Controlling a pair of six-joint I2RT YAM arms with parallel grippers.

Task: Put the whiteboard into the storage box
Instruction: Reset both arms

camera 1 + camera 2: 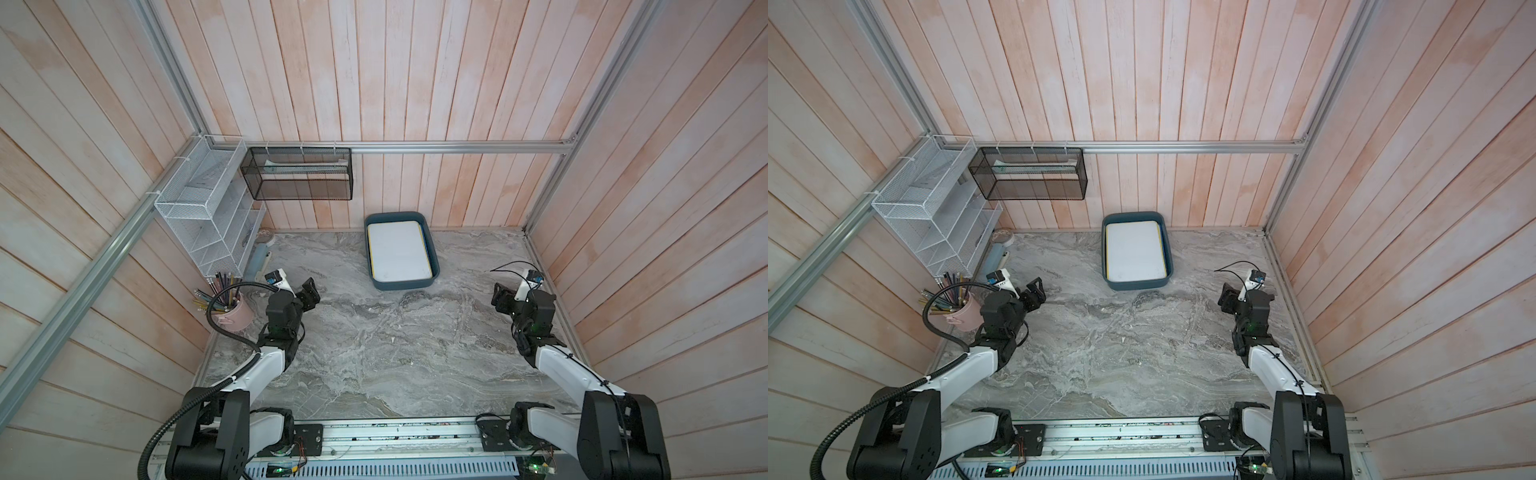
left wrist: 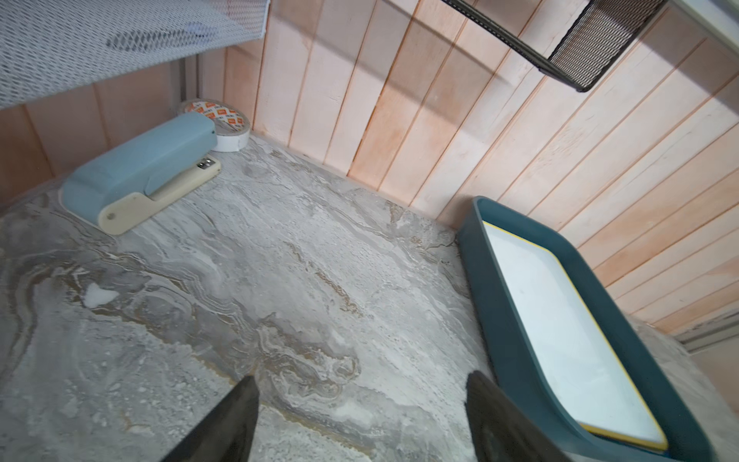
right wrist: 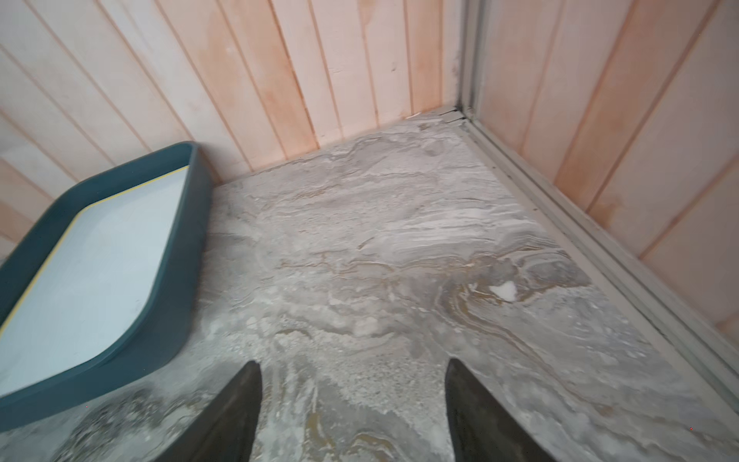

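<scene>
Left wrist view: the left gripper (image 2: 362, 378) has its fingers (image 2: 236, 420) spread wide over the bare marble table (image 2: 280, 260), pinching nothing. Right wrist view shows the right gripper (image 3: 352, 362) spread and empty too. Near both, the teal storage box (image 3: 172, 280) holds the whiteboard (image 3: 92, 272), which lies flat, white face up, a yellow edge showing. In a top view the box sits at upper centre of the frame, close to the back wall (image 1: 415, 83). The board's long axis runs top to bottom, slightly tilted. At left, a pink cup (image 1: 239, 316) holds pencils (image 1: 216, 286), and a black mesh basket (image 1: 299, 178) holds something pale.
</scene>
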